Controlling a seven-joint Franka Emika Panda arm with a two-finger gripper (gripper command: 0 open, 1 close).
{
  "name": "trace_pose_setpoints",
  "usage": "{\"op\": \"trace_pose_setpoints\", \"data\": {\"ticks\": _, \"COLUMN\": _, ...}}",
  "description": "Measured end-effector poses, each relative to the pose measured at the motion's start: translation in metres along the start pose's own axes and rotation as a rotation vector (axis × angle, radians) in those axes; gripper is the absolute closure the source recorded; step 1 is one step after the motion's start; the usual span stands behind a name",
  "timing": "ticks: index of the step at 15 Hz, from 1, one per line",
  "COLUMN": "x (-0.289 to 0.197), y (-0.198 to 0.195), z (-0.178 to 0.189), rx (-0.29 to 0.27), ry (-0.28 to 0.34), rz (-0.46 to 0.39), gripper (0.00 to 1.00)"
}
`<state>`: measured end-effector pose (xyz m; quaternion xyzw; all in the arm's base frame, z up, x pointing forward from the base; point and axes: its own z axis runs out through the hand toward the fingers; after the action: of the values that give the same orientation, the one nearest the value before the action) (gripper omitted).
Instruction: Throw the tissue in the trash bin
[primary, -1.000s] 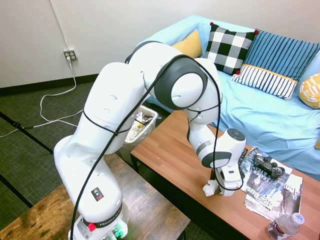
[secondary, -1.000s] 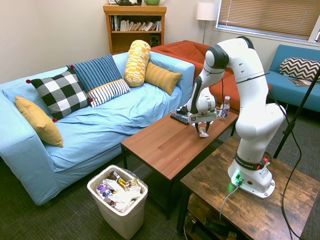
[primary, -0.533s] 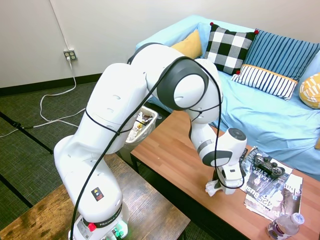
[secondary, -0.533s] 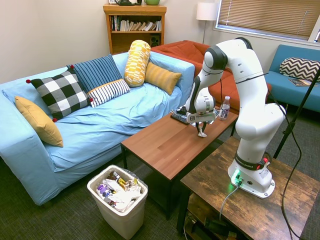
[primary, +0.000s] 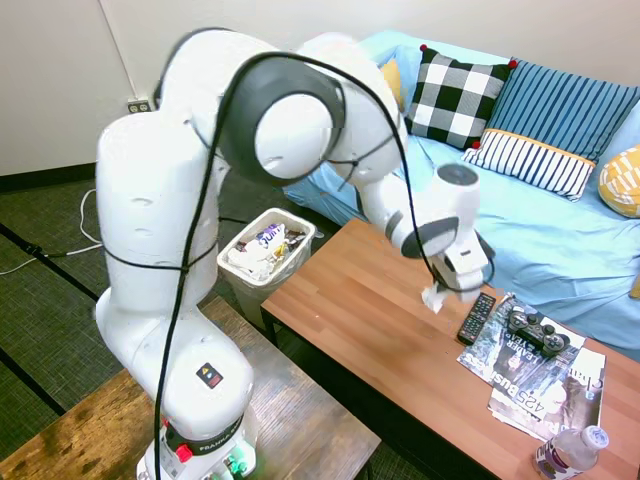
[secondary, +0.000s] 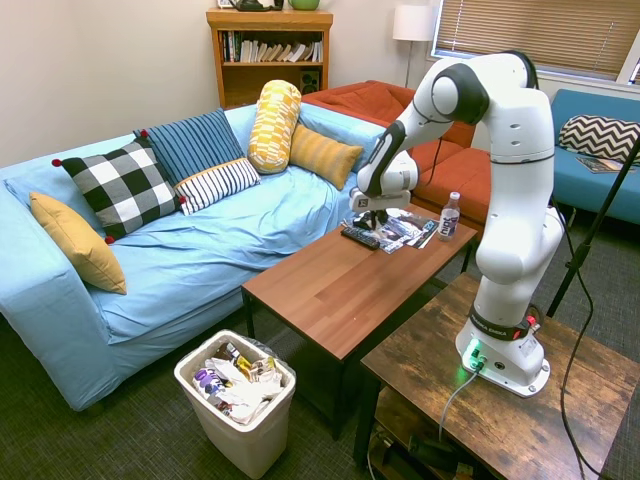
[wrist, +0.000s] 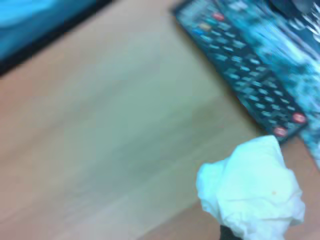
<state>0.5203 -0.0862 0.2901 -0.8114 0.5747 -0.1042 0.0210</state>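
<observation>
One small crumpled white paper tissue (primary: 434, 297) hangs clamped in the jaws of the white arm's two-finger gripper (primary: 437, 296), lifted clear of the brown wooden surface (primary: 350, 300) so it can travel without dragging. The wrist view shows the wad (wrist: 252, 189) above bare wood, near the black remote control (wrist: 240, 62), which lies beside the printed magazines (primary: 540, 375). The small white plastic trash bin (secondary: 239, 430) stands on the floor past the surface's far end, well apart, already holding mixed rubbish; its open flared rim should make the drop forgiving.
</observation>
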Motion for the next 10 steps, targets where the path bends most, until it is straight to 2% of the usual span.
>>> {"op": "trace_pose_setpoints", "data": {"ticks": 3, "x": -0.132, "y": -0.057, "z": -0.095, "rx": 0.060, "ry": 0.033, "rz": -0.163, "gripper": 1.00}}
{"op": "trace_pose_setpoints", "data": {"ticks": 5, "x": -0.244, "y": -0.074, "z": -0.132, "rx": 0.076, "ry": 0.018, "rz": -0.288, "gripper": 1.00}}
{"op": "trace_pose_setpoints", "data": {"ticks": 7, "x": -0.332, "y": -0.080, "z": -0.137, "rx": 0.066, "ry": -0.003, "rz": -0.394, "gripper": 1.00}}
{"op": "trace_pose_setpoints", "data": {"ticks": 10, "x": -0.426, "y": -0.088, "z": -0.115, "rx": 0.028, "ry": -0.022, "rz": -0.510, "gripper": 1.00}}
